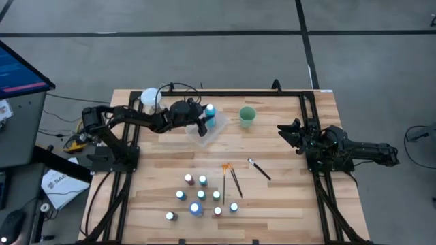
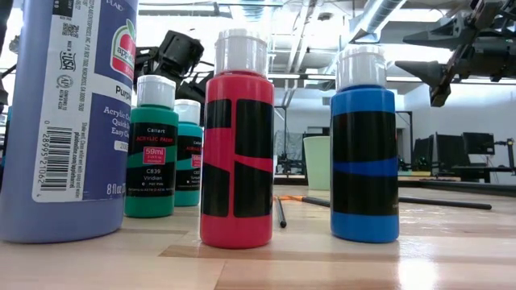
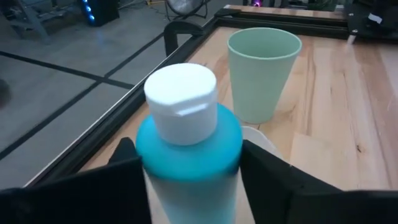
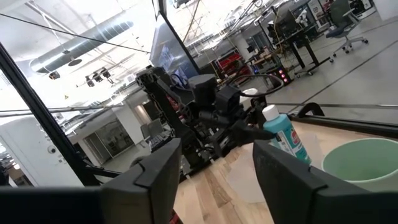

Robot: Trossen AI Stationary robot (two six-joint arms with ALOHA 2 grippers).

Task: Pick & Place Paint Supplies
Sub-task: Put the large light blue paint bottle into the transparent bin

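My left gripper [image 1: 204,122] is at the far middle of the table, shut on a taller blue bottle with a white cap [image 3: 186,134], over the clear plastic tray [image 1: 216,129]. The bottle also shows in the right wrist view [image 4: 283,134]. Several tiny white-capped paint bottles [image 1: 201,197] and another blue bottle [image 1: 195,209] stand upright near the front edge; some show close up in the low view [image 2: 236,137]. Three thin brushes [image 1: 231,178], two orange-tipped [image 1: 225,167], lie flat on the table. My right gripper [image 4: 214,180] is open and empty at the right. My left gripper pinches the blue bottle's body [image 3: 149,174] between its two fingers [image 3: 127,165], one on each side, below the shoulder. The fingers come roughly level from the table's left. The bottle is upright at the tray; whether its base rests on the tray, I cannot tell.
A green cup [image 1: 246,116] stands upright just right of the tray. A white round object [image 1: 150,99] sits at the far left corner. A black frame [image 1: 310,136] runs along the table's edges. Bare wood lies between the tray and the brushes.
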